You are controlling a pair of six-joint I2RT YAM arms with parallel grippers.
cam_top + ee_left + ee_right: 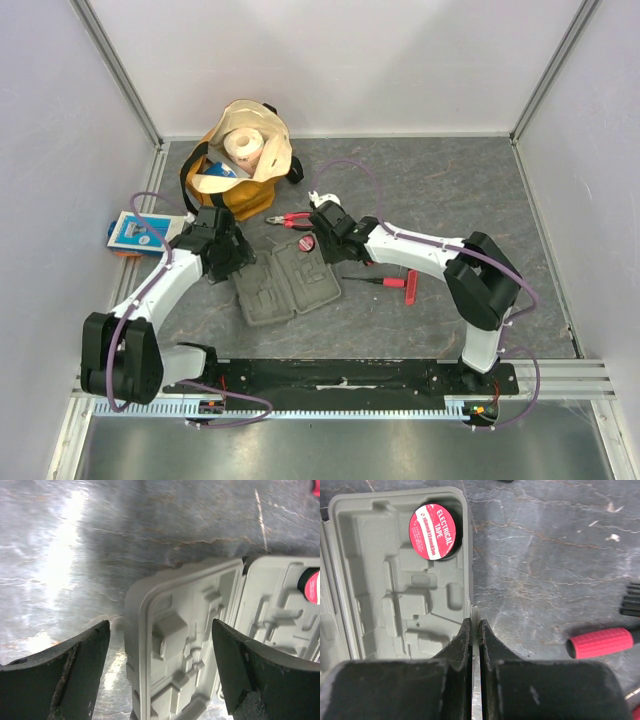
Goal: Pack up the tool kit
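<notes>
The grey tool kit case [285, 282] lies open flat on the table, moulded slots up. A round red-labelled tape roll [433, 532] sits in the far corner slot of its right half [400, 585]. My left gripper [160, 625] is open, its fingers astride the outer corner of the left half [175, 645], with nothing held. My right gripper [475, 622] is shut to a thin slit, tips over a small tab on the case's right edge; contact cannot be told. Red-and-black pliers [290, 220] lie beyond the case. A screwdriver with a red handle [392, 283] lies to its right.
A tan-and-yellow bag [240, 165] with a paper roll stands at the back left. A blue-and-white packet [135, 232] lies at the left wall. A second small red tool [411, 288] lies next to the screwdriver. Walls enclose three sides of the dark table.
</notes>
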